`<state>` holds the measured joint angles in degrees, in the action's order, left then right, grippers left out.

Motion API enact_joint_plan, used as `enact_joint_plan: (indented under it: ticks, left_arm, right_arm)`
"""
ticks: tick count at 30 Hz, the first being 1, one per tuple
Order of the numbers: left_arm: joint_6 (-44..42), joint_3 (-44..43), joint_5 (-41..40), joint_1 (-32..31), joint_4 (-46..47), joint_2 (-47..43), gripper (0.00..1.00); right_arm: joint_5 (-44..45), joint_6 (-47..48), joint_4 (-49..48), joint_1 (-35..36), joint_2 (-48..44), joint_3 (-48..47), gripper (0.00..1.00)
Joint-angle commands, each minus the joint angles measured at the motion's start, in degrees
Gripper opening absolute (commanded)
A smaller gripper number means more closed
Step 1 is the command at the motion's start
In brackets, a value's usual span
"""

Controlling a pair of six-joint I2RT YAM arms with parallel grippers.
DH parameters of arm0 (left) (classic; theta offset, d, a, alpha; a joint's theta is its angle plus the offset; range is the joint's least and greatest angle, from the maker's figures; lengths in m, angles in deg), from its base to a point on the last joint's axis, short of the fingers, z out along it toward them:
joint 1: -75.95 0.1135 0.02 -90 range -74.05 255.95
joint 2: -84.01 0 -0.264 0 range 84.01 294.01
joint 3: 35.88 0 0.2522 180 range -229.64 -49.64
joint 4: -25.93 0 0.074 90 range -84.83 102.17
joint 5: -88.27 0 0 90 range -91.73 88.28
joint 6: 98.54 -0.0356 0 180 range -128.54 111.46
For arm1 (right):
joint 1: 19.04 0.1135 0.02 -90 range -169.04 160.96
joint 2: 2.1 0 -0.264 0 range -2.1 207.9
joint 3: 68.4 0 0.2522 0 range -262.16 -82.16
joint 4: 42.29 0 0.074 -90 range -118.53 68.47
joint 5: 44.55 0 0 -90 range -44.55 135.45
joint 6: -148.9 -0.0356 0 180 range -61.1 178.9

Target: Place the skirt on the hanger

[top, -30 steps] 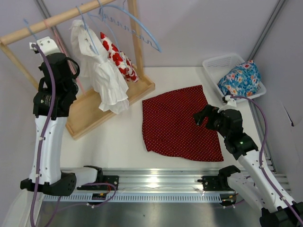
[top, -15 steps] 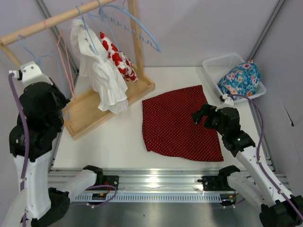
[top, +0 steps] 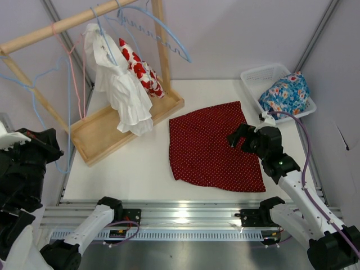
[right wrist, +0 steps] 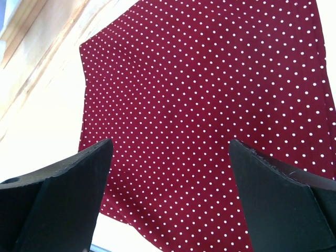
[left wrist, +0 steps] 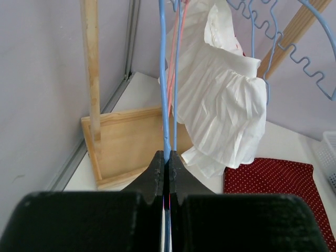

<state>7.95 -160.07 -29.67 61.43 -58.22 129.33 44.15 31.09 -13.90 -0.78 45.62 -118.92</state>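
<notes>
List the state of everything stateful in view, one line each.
skirt, spread flat on table, not hung
hanger, clamped in left claw
left claw, shut on hanger
right claw, open over skirt, holding nothing
white garment, hanging on rack
basket, holds blue floral garment

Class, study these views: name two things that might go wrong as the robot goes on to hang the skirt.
1. The left gripper has its jaws shut on the thin hanger, and a pink hanger wire runs right beside it. The pink one may get dragged along or tangle.
2. The right gripper hangs open over the skirt, which lies flat. A pinch may slip off or bunch the cloth.
</notes>
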Motion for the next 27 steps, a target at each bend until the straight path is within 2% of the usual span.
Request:
enact_joint_plan:
  ticks: [1,3,6,11,16,20,21,23,24,26,27]
  left_arm:
    - [0.8,-0.9,-3.2,-0.3,-1.9,0.6,0.0]
    - [0.4,-3.8,-5.9,-0.2,-1.4,0.7,0.0]
    - [-1.2,-7.2,-2.4,-0.2,1.2,0.7,0.0]
    - [-1.5,-9.7,9.7,0.4,3.7,1.0,0.0]
    - [-1.5,-12.8,14.7,1.4,6.5,1.9,0.0]
    - [0.2,-12.7,26.7,4.9,13.1,3.4,0.0]
    - [0.9,-11.4,33.4,5.9,14.0,4.7,0.0]
    - [3.4,-9.0,39.4,8.0,18.8,5.0,0.0]
    - [4.5,-3.7,43.0,8.2,21.1,4.5,0.0]
    - [7.1,0.0,44.6,8.2,27.5,3.0,0.0]
    - [8.0,5.4,44.7,8.2,29.5,2.5,0.0]
  right_arm:
    - [1.3,0.9,-1.6,-0.4,-1.0,-0.1,0.99]
    - [1.3,2.3,-1.4,-0.9,-1.3,-0.6,0.99]
    - [1.2,3.2,-0.3,-1.6,-1.3,-1.9,0.99]
    - [1.3,3.2,0.9,-1.9,-1.9,-2.3,0.99]
    - [3.8,2.4,2.3,-3.3,-1.9,-2.4,0.99]
    - [3.5,1.3,3.2,-5.9,-2.3,-2.7,0.99]
    - [3.2,1.2,3.4,-6.3,-2.5,-2.5,0.99]
    - [3.2,0.7,3.7,-7.8,-3.1,-2.6,0.99]
    - [3.3,0.7,4.1,-8.3,-3.3,-2.6,0.99]
    - [3.8,0.2,4.5,-10.1,-3.7,-2.5,0.99]
    - [4.0,0.0,5.1,-10.7,-3.8,-2.5,0.99]
